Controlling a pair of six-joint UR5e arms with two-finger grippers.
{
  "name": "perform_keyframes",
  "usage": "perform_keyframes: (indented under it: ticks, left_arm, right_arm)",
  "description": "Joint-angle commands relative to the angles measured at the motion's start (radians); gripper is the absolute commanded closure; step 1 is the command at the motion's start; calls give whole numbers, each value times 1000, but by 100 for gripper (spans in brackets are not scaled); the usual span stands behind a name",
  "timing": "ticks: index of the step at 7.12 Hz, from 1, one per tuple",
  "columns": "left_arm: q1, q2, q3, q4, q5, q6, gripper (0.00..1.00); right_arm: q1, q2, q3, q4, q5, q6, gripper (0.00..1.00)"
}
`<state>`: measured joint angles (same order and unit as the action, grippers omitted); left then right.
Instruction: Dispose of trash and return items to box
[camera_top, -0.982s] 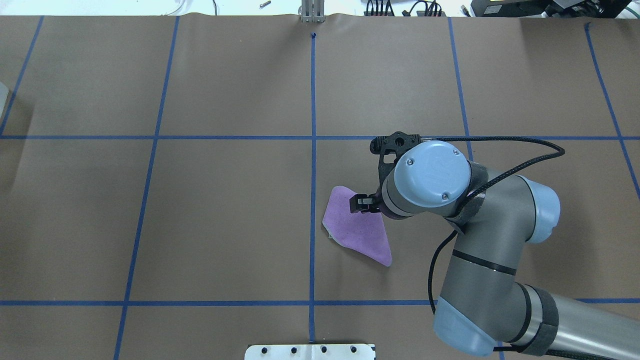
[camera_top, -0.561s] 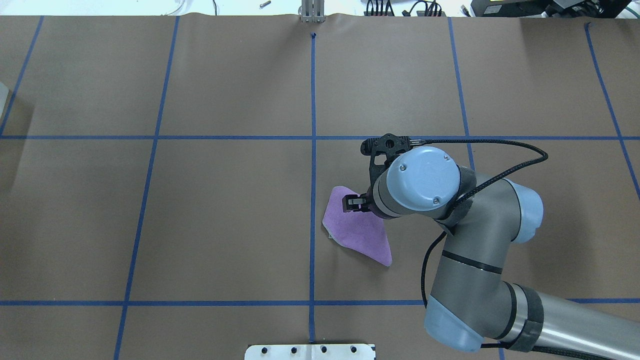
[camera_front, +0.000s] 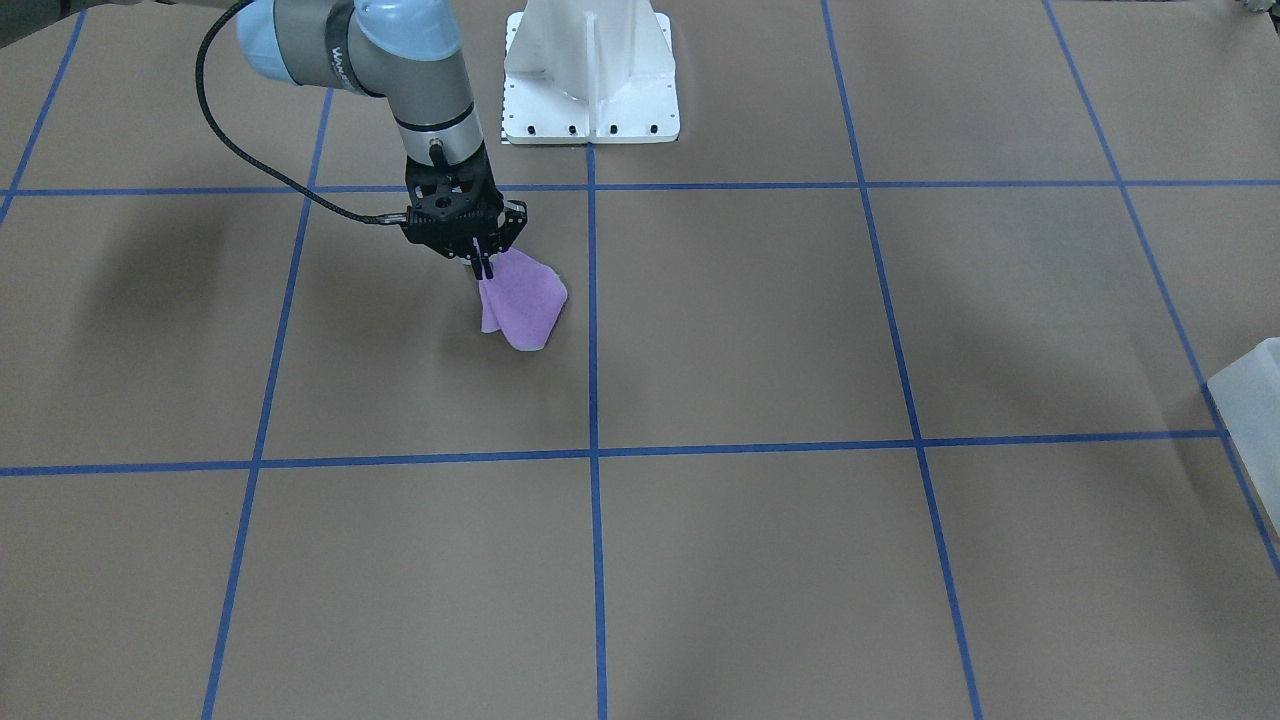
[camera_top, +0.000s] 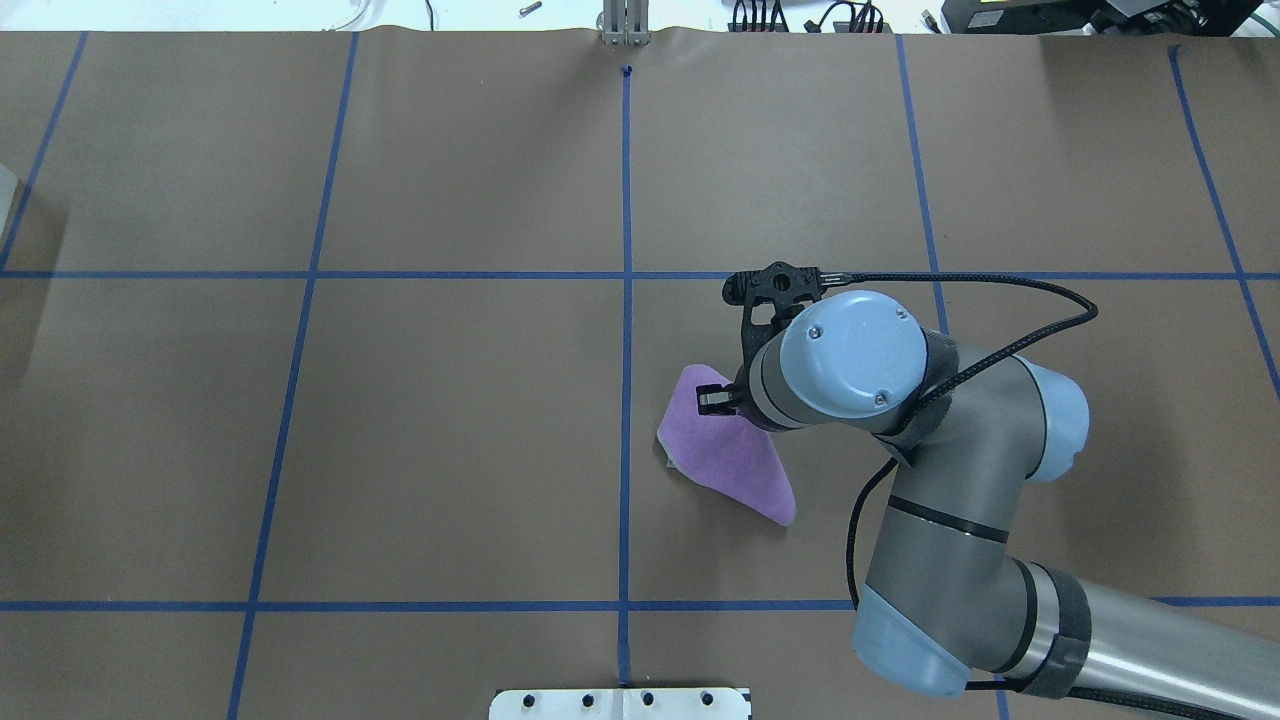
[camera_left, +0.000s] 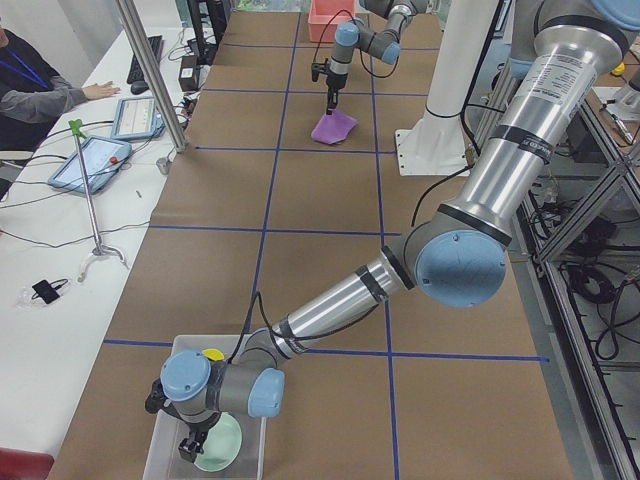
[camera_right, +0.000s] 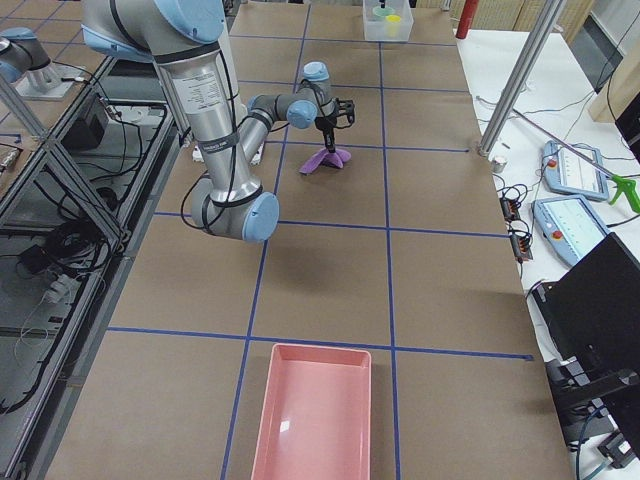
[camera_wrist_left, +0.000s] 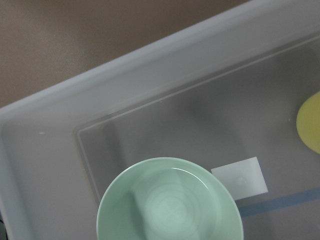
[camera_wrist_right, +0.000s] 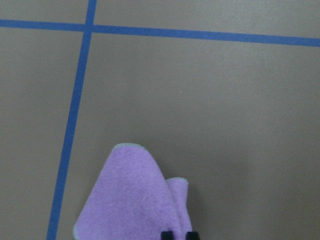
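A purple cloth (camera_front: 525, 305) hangs partly lifted from the brown table, its lower end still touching the table. It also shows in the overhead view (camera_top: 730, 460) and the right wrist view (camera_wrist_right: 130, 200). My right gripper (camera_front: 487, 268) is shut on the cloth's upper edge, fingertips (camera_wrist_right: 167, 235) pinching it. My left gripper (camera_left: 190, 448) hovers over a clear box (camera_left: 160, 440) at the table's left end; I cannot tell if it is open or shut. The left wrist view looks into the box (camera_wrist_left: 100, 90), which holds a green bowl (camera_wrist_left: 170, 205) and a yellow item (camera_wrist_left: 311, 122).
A pink tray (camera_right: 310, 420) stands at the table's right end. The white robot base (camera_front: 590, 70) is at the robot's edge of the table. A metal post (camera_left: 150, 75) and tablets (camera_left: 88, 162) stand on the operators' side, beside a seated person.
My right gripper has closed on the cloth, and the cloth has shifted a little to the right and up with it.
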<state>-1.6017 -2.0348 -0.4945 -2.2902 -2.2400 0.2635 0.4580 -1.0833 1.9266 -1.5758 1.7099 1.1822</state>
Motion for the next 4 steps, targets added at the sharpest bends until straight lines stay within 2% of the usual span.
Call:
perform_keyframes:
  ticks: [1,3,4]
  left_arm:
    - [-23,1,-76,84,-85,-9,1]
    - [-33,25,-309,324,-125,-106,1]
    - [-34,92,-463,401,-128,-186,1]
  right_arm:
    - [60,2,113,-133,20,-6,100]
    - [230,-19,112,-138,171,-152,100]
    - [313,-53,111,-138,236,-246,100]
